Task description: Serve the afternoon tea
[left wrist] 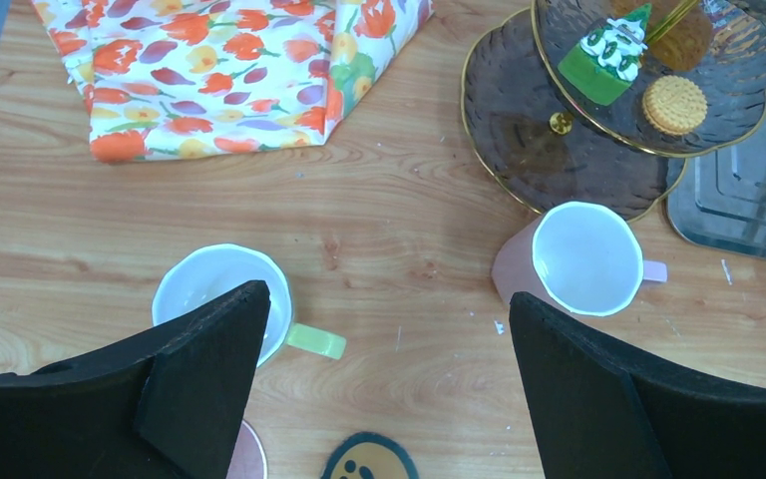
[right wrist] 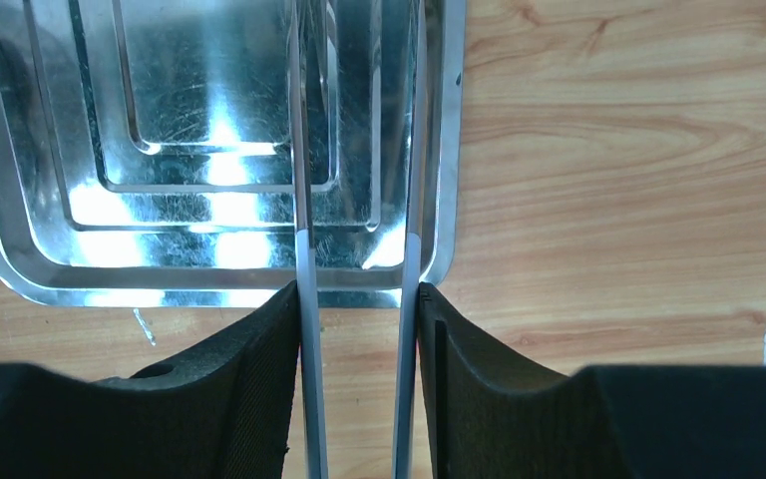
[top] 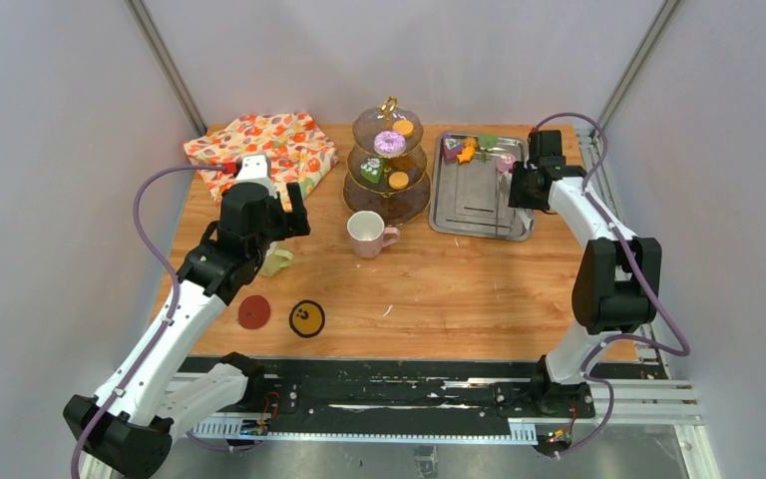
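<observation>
The brown-glass three-tier stand (top: 406, 206) stands at the back middle. It holds a purple doughnut (top: 390, 143), two orange biscuits (top: 403, 128) and a green cake (top: 371, 171). The pink mug (top: 367, 235) stands in front of it, and the yellow-green mug (top: 277, 261) stands to the left. My left gripper (top: 281, 225) is open and empty above the table between the two mugs (left wrist: 387, 299). The left wrist view shows the yellow-green mug (left wrist: 209, 284) under the left finger and the pink mug (left wrist: 583, 259) at the right. My right gripper (right wrist: 357, 289) is shut on metal tongs (right wrist: 301, 150) that reach over the tray.
The steel tray (top: 479, 205) lies right of the stand with several small pastries (top: 469, 150) at its far end. A floral cloth (top: 264, 150) lies at the back left. A red coaster (top: 253, 311) and a yellow face coaster (top: 307, 318) lie near the front.
</observation>
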